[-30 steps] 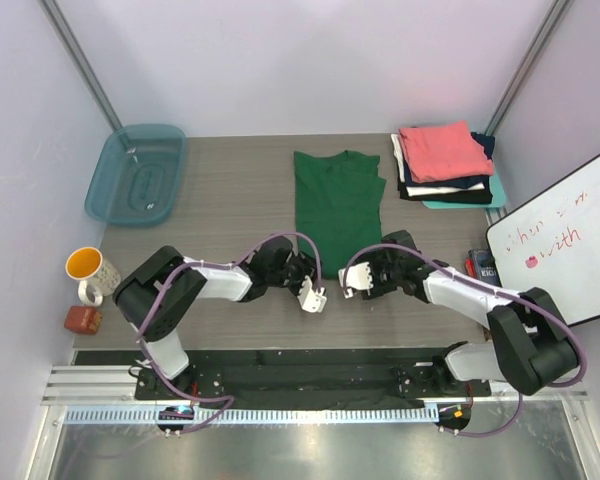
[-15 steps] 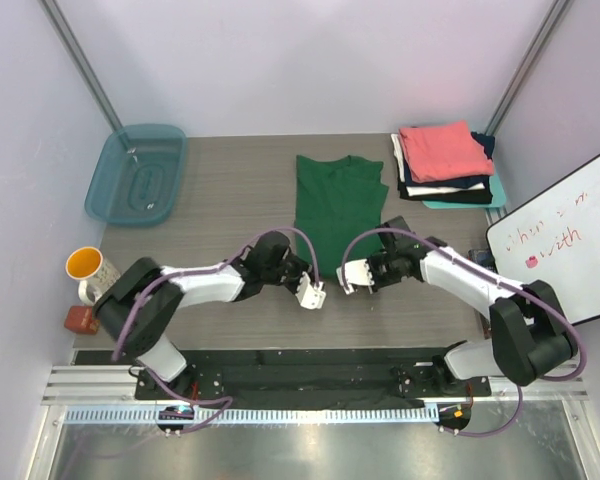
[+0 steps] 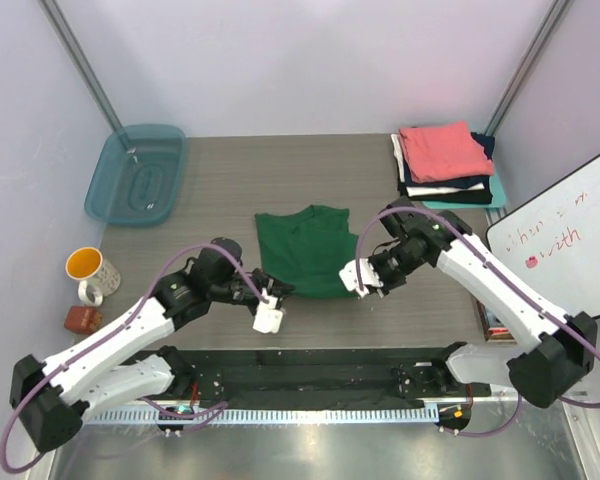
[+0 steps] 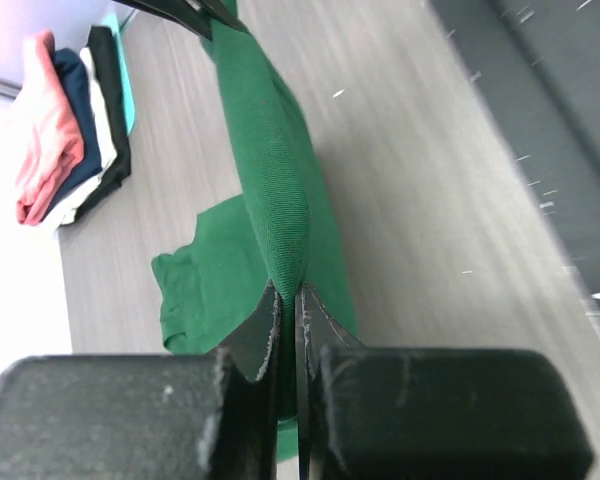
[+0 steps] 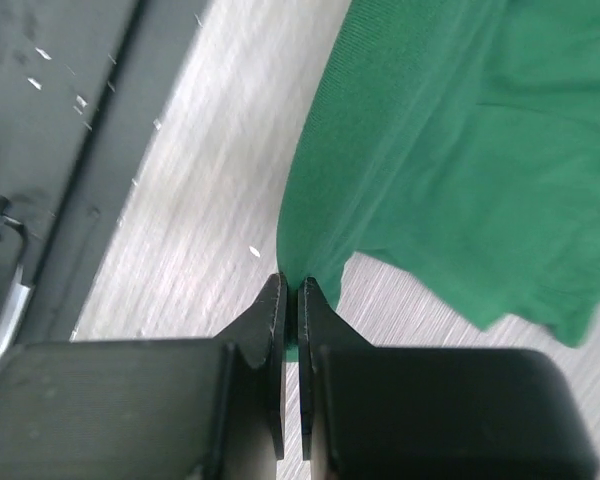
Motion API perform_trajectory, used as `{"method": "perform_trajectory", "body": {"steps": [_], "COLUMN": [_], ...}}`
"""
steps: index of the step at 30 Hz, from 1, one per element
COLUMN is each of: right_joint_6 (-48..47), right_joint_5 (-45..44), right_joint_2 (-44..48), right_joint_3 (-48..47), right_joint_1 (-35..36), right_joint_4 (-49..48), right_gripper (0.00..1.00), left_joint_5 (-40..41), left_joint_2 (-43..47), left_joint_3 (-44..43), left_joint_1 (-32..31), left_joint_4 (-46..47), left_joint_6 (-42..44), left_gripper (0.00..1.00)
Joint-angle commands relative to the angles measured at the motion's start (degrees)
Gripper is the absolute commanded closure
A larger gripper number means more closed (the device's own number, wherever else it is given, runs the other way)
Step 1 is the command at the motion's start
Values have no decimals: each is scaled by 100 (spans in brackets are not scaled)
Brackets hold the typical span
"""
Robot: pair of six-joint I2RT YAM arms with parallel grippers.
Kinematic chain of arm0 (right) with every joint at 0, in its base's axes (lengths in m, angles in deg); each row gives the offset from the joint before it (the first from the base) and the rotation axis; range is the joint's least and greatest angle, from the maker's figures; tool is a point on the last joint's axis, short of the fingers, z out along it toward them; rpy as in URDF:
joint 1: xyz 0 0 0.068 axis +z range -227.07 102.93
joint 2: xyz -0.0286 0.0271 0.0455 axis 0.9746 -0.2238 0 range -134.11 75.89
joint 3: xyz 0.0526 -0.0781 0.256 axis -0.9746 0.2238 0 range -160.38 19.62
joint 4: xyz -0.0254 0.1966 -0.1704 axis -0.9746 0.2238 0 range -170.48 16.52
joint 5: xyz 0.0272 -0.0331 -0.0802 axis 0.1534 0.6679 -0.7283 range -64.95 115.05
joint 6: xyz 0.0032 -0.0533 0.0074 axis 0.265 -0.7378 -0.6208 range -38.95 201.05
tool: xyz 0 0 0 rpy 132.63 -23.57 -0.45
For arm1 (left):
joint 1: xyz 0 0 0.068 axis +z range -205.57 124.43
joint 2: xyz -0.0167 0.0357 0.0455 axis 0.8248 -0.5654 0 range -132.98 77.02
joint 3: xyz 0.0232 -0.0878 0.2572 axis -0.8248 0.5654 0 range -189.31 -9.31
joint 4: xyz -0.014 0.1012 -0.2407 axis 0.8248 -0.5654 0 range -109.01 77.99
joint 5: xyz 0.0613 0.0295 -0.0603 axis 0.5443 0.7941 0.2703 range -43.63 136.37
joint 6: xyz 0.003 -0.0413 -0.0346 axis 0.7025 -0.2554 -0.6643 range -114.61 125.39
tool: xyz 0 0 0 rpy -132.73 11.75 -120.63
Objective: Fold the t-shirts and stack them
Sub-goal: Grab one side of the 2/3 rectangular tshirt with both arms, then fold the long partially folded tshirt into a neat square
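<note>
A plain dark green t-shirt (image 3: 305, 250) hangs stretched by its near edge between my two grippers, its far part resting on the table. My left gripper (image 3: 270, 308) is shut on the near left corner, and green cloth (image 4: 270, 170) runs out from between its jaws (image 4: 290, 295). My right gripper (image 3: 357, 278) is shut on the near right corner, pinching the green cloth (image 5: 450, 150) at its tips (image 5: 291, 285). A stack of folded t-shirts (image 3: 445, 160), coral-pink on top, sits at the far right and also shows in the left wrist view (image 4: 65, 120).
A translucent teal tub (image 3: 138, 173) stands at the far left. An orange-lined mug (image 3: 85, 268) and a small red-brown object (image 3: 82, 318) sit at the left edge. A whiteboard (image 3: 560, 235) leans at the right. The black rail (image 3: 310, 370) runs along the near edge.
Both grippers have shut on the green t-shirt's near edge. The shirt has been pulled nearer and leftward, bunched shorter and wider. The left arm swung left and the right arm rose.
</note>
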Motion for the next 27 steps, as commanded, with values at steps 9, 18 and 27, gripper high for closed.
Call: {"method": "perform_trajectory", "body": {"steps": [9, 18, 27], "right_joint_6": [1047, 669, 485], "right_joint_5": [-1055, -2016, -2306], "right_joint_2": [341, -669, -1390], "right_joint_3": [162, 84, -462], "right_joint_1": [430, 272, 53], "right_joint_4": [-584, -2431, -3047], "right_gripper": [99, 99, 99], "left_joint_5": [300, 1348, 1454], "left_joint_2": [810, 493, -199], "left_joint_3": [76, 533, 648], "left_joint_1": [-40, -31, 688], "left_joint_4": [-854, 394, 1404], "left_joint_6": [-301, -565, -293], "left_gripper": [100, 100, 100]}}
